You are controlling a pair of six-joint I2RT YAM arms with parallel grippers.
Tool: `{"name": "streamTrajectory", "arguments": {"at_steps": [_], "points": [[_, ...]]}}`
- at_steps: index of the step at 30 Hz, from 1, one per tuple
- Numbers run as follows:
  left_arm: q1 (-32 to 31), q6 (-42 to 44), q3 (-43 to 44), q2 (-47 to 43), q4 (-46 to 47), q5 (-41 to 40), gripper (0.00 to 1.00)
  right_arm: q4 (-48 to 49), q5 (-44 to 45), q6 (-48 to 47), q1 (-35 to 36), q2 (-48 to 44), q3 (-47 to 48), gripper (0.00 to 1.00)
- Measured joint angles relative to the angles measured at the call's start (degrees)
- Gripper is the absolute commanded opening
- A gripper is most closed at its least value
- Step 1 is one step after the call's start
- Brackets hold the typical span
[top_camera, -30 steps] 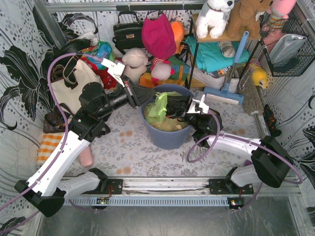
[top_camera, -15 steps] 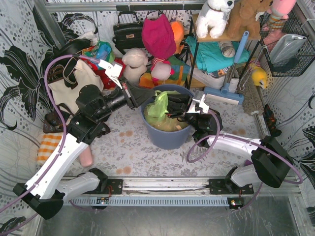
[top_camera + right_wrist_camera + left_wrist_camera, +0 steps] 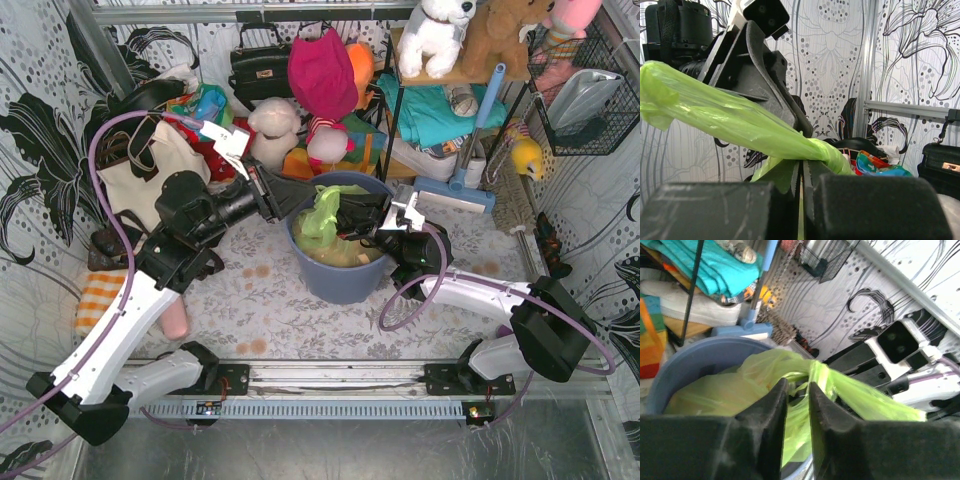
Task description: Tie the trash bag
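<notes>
Centrally, the trash bag (image 3: pixel 324 214) sits inside the blue-grey round bin (image 3: pixel 335 282) mid-table. It's thin lime-green plastic w/ brownish stuff showing thru lower down. Its top is gathered and pulled up above the rim into a twisted strand running between both grippers.

Left wrist cam: left gripper (image 3: pixel 797 386) is right over the bin opening, fingers (image 3: pixel 771 412) only a narrow slot apart w/ green film showing behind that slot, so it's not pinching the bag. The strand crosses the fingertips and stretches off to the right toward the other arm's white camera block.

Right wrist cam: right gripper (image 3: pixel 801 163) has its pads pressed together, w/ just a sliver of green in the seam. It's clamped on the bag's neck, and the twisted strand (image 3: pixel 735 117) leads up-left across the black body of the left gripper.

Top cam: left gripper (image 3: pixel 296 195) comes in from the bin's upper-left rim and right gripper (image 3: pixel 352 215) from the right rim. The tips are near each other over the bin.

Around it: table (image 3: pixel 250 310) w/ a pale floral cover. A white tote bag (image 3: pixel 150 170) w/ black straps is back-left and an orange-white checked cloth (image 3: pixel 100 300) sits at the left edge. A black handbag (image 3: pixel 258 65) is behind, next to a pile of plush toys. A white plush dog (image 3: pixel 435 30) is on the rack, teal cloth (image 3: pixel 430 110) below it. A blue-handled floor sweeper (image 3: pixel 470 170) leans back-right. A wire basket (image 3: pixel 585 100) hangs on the right wall.
</notes>
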Motion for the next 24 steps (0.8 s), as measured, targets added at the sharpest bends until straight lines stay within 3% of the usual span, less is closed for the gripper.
{"name": "streamTrajectory", "arguments": {"at_steps": [4, 8, 18, 24], "points": [[0.0, -0.24, 0.22, 0.66, -1.29, -0.7, 0.54, 0.0, 0.0, 0.0, 0.0, 0.0, 0.0, 0.0], [0.0, -0.42, 0.22, 1.75, -1.53, -0.74, 0.53, 0.0, 0.0, 0.0, 0.0, 0.0, 0.0, 0.0], [0.0, -1.55, 0.7, 2.38, -0.81, -0.48, 0.0, -1.09, -0.07, 0.0, -0.04, 0.0, 0.0, 0.0], [0.0, -1.68, 0.79, 2.43, -0.63, -0.42, 0.0, -1.11, -0.04, 0.0, -0.04, 0.0, 0.0, 0.0]]}}
